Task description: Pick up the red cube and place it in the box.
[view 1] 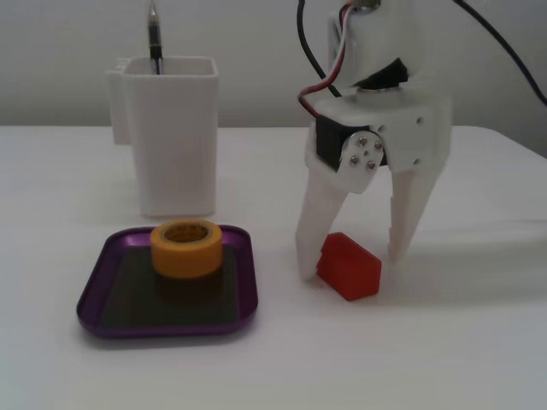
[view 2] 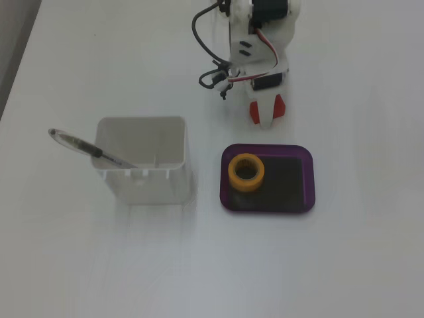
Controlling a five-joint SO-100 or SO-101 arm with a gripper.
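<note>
The red cube (view 1: 349, 266) lies on the white table just right of the box, a shallow purple tray (view 1: 96, 299). My gripper (view 1: 351, 260) is lowered over the cube, its two white fingers open and standing on either side of it. The left fingertip (view 1: 306, 266) is close against the cube's left edge; the right one stands a little apart. In the fixed view from above, the gripper (view 2: 266, 118) covers most of the cube (view 2: 254, 113), which sits just beyond the tray's (view 2: 291, 182) far rim.
A yellow-orange tape roll (view 1: 186, 249) stands inside the tray, also seen from above (view 2: 246, 171). A tall white container (view 1: 175, 145) holding a pen (view 1: 155, 38) stands behind the tray. Cables hang from the arm.
</note>
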